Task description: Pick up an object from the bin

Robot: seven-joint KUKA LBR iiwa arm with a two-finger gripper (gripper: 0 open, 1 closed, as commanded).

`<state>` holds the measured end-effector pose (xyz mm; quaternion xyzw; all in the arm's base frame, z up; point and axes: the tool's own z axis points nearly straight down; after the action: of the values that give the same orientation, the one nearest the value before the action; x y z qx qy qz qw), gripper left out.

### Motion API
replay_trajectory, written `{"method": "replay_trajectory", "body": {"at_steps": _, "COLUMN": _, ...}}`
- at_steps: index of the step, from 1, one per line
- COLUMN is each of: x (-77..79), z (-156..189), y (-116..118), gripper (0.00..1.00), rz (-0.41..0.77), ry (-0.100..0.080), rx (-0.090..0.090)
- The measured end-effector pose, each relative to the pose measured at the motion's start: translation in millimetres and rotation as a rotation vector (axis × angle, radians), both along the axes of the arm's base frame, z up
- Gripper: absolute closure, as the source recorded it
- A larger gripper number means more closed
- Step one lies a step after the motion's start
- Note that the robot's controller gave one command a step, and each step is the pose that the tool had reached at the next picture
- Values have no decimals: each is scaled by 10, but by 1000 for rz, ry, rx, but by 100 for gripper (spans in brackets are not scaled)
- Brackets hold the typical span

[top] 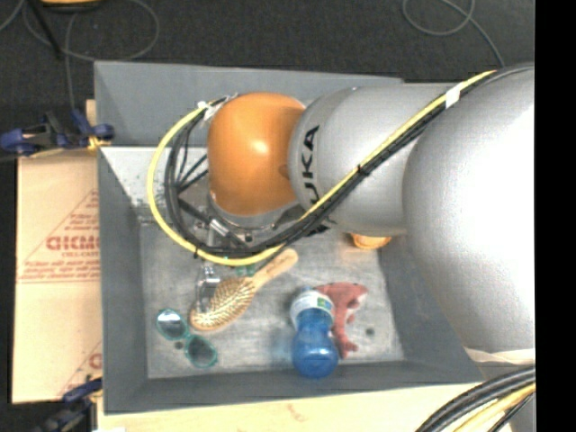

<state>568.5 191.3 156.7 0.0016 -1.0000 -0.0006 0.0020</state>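
Note:
My gripper (pixel 209 283) reaches down under the orange cover into the left middle of the bin. Its metal tip sits right at the upper left edge of a wooden hairbrush (pixel 236 297). The brush lies bristles up, head to the lower left and handle pointing up and right. I cannot make out whether anything is between the tips. A pair of teal sunglasses (pixel 185 338) lies just below the brush head, near the bin's front left corner.
A blue bottle (pixel 313 340) with a white label lies at the front middle, with a red toy-like thing (pixel 347 310) beside it on the right. An orange object (pixel 370 239) peeks out from under the arm. The arm covers the back of the bin.

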Motion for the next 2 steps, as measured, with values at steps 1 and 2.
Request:
{"method": "replay_trajectory", "body": {"at_steps": 1, "x": 20, "z": 37, "y": -5, "gripper": 0, "rz": -3, "ry": -7, "rx": 1}}
{"method": "replay_trajectory", "body": {"at_steps": 2, "x": 50, "z": -238, "y": -233, "gripper": 0, "rz": 106, "ry": -15, "rx": 3}}
